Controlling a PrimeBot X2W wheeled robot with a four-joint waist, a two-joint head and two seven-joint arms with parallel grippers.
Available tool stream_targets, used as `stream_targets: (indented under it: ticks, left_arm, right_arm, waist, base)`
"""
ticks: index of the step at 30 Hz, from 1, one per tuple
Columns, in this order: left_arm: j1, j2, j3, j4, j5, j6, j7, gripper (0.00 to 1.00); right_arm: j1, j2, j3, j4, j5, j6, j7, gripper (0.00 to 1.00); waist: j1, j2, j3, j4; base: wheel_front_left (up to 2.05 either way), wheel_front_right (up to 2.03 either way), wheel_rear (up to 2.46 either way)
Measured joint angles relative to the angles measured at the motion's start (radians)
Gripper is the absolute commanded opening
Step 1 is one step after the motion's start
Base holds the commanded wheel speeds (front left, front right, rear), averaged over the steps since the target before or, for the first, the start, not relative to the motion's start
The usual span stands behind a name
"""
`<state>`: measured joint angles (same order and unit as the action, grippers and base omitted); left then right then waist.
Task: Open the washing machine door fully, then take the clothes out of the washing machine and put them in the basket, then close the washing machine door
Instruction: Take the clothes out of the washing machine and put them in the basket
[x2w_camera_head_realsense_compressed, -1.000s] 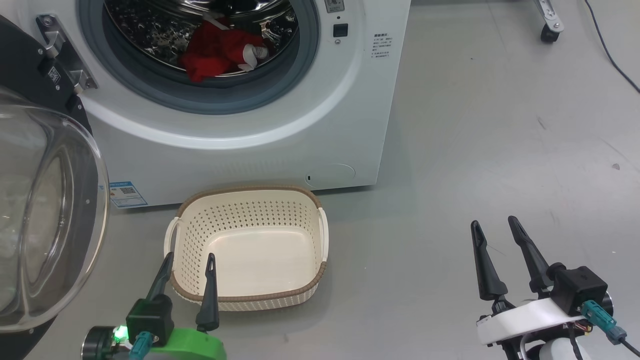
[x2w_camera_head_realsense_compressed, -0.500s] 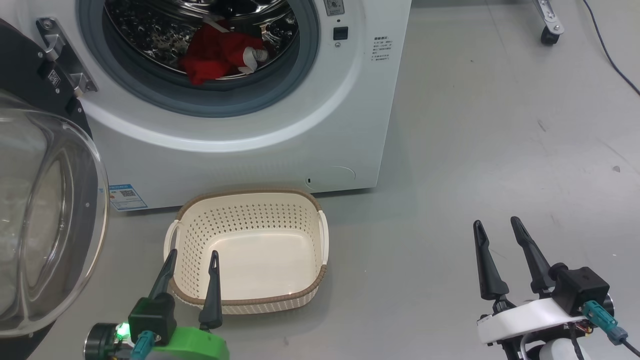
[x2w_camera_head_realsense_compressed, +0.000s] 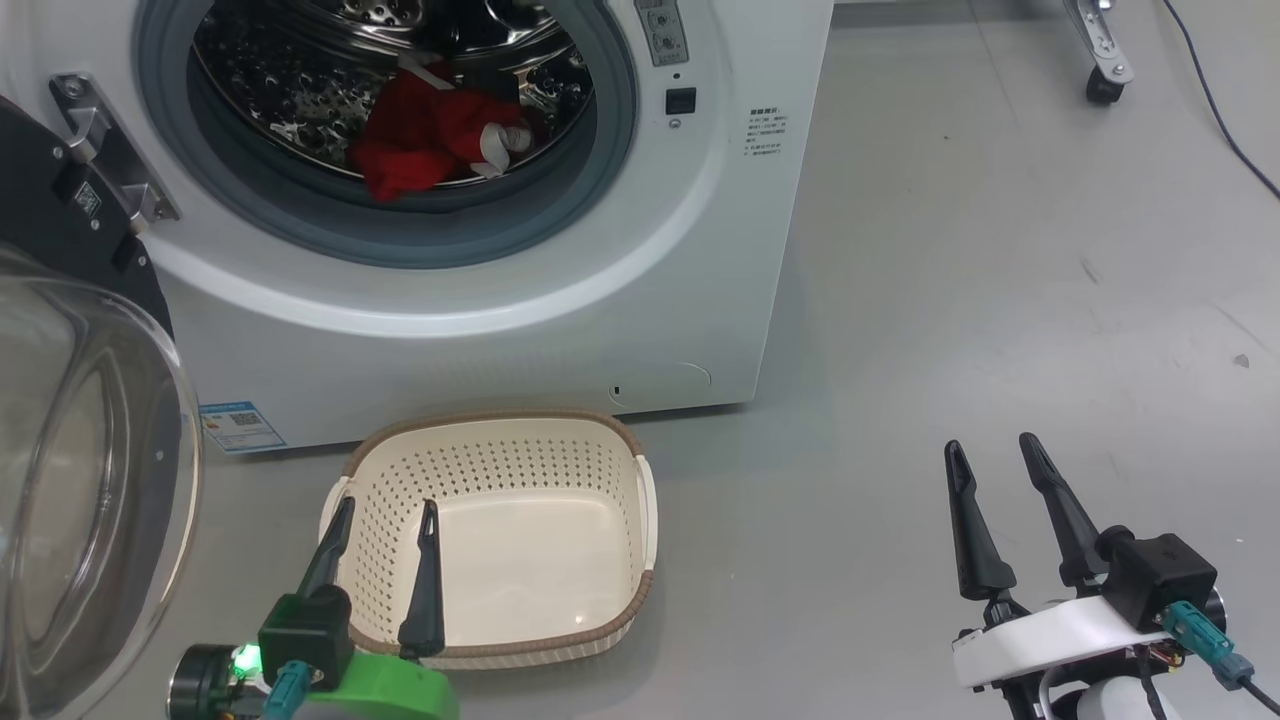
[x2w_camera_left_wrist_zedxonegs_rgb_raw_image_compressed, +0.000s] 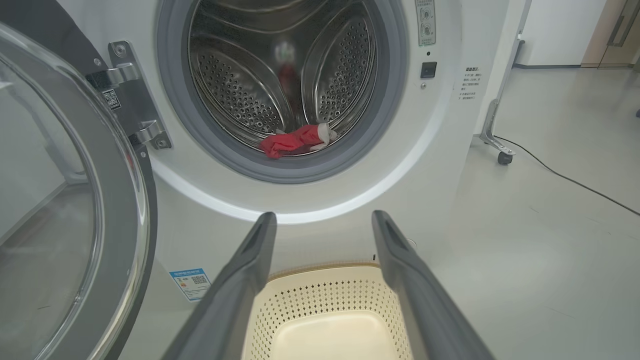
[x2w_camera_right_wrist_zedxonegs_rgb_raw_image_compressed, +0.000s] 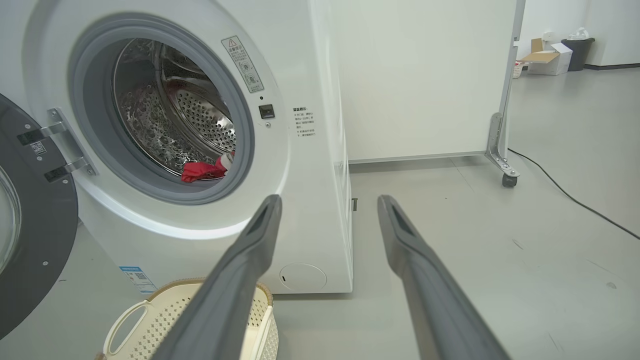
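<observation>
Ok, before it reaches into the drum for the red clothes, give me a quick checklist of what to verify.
1. The washing machine door swung clear of the drum: ok.
2. The clothes in plain sight at the drum's front: ok.
3. The basket empty, on the floor in front of the washing machine: ok.
4. The left gripper open and empty: ok.
5. The right gripper open and empty: ok.
6. No garments hidden deeper in the drum: cannot tell.
</observation>
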<state>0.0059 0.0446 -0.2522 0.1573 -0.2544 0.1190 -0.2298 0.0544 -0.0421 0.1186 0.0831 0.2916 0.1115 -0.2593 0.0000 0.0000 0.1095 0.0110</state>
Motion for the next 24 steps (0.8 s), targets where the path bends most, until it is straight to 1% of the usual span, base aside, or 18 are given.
stream_targets:
  ticks: [12,24]
  left_arm:
    - [-0.002,0.0,-0.004,0.001,0.0,0.0,0.001,1.0]
    - [-0.002,0.0,-0.003,0.007,0.0,0.0,0.001,1.0]
  right_arm:
    - [0.0,0.0,0.003,0.0,0.0,0.0,0.0,1.0]
    - [0.0,0.0,0.01,0.004,0.0,0.0,0.0,1.0]
  waist:
    - [0.0,0.0,-0.002,0.001]
    - [0.0,0.0,-0.01,0.002]
  base:
    - [1.0,-1.0,0.0]
    - [0.54,-0.54,0.0]
